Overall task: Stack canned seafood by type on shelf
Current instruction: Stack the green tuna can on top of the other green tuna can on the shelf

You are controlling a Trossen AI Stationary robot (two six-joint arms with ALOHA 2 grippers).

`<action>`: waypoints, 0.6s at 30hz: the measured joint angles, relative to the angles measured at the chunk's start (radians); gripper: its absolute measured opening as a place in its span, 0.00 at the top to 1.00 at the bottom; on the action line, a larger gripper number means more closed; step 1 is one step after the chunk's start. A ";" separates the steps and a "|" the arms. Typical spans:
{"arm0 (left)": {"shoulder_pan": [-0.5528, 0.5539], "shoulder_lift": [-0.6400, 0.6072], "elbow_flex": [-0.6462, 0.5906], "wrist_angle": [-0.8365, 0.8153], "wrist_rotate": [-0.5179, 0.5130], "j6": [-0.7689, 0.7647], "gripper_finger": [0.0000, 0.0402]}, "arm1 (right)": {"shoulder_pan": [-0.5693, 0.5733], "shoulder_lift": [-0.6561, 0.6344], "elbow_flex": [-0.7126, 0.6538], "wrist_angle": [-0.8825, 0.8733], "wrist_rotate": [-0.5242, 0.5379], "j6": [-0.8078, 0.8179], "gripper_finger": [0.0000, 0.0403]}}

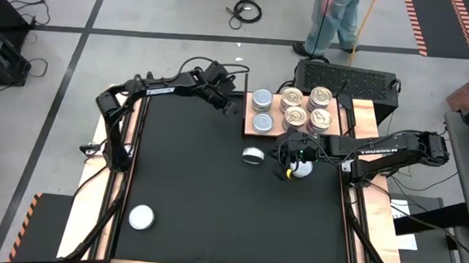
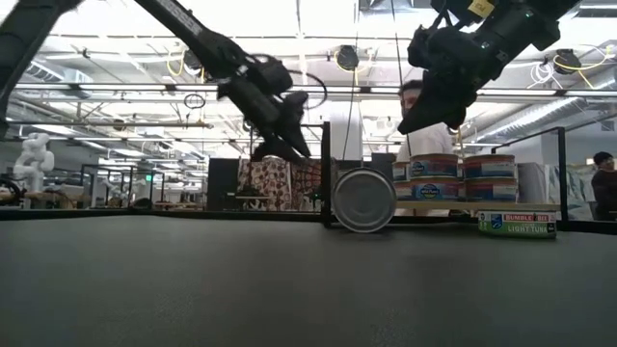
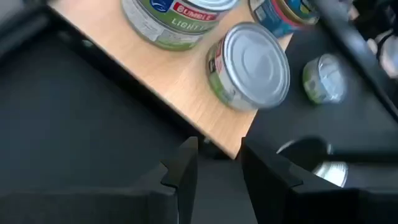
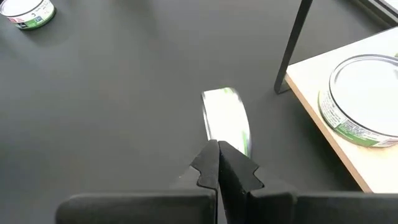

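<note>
The black mat (image 1: 215, 179) is carrying the wooden shelf (image 1: 265, 133) at its far right, with plain tins and pull-tab tins (image 1: 305, 110) sitting on it. One tin on edge (image 1: 253, 155) is resting just off the shelf's front, its flat faces upright. The right gripper (image 1: 288, 158), jaws closed and empty, is hovering beside it, nearer than the left gripper (image 1: 235, 101), which is waiting slightly open by the shelf's edge. Another tin (image 1: 141, 217) is lying well apart.

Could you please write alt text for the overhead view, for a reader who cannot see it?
Seen from above, the wooden shelf holds two silver-topped tins and four gold-topped tins. The right pincer hovers over the black mat beside a loose tin, the left pincer waits near the shelf, and another tin lies far off.
</note>
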 joint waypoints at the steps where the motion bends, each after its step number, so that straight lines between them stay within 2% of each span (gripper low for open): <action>1: 0.000 -0.021 -0.007 -0.025 -0.020 0.032 0.69 | 0.000 0.000 0.000 0.000 0.000 0.000 1.00; 5: -0.010 -0.129 -0.088 -0.070 -0.042 0.140 0.69 | 0.000 0.000 0.000 -0.002 0.000 -0.001 1.00; 8: -0.045 -0.226 -0.196 -0.041 -0.009 0.216 0.69 | 0.000 0.000 0.000 -0.002 0.000 0.004 1.00; 12: -0.135 -0.326 -0.372 0.095 0.027 0.314 0.69 | 0.013 0.000 0.000 -0.003 -0.008 0.019 1.00; 14: -0.198 -0.342 -0.437 0.220 0.024 0.332 0.69 | 0.033 0.000 0.000 0.000 -0.019 0.021 1.00; 18: -0.292 -0.340 -0.476 0.294 -0.069 0.338 0.69 | 0.067 0.011 0.001 0.013 0.040 0.028 0.94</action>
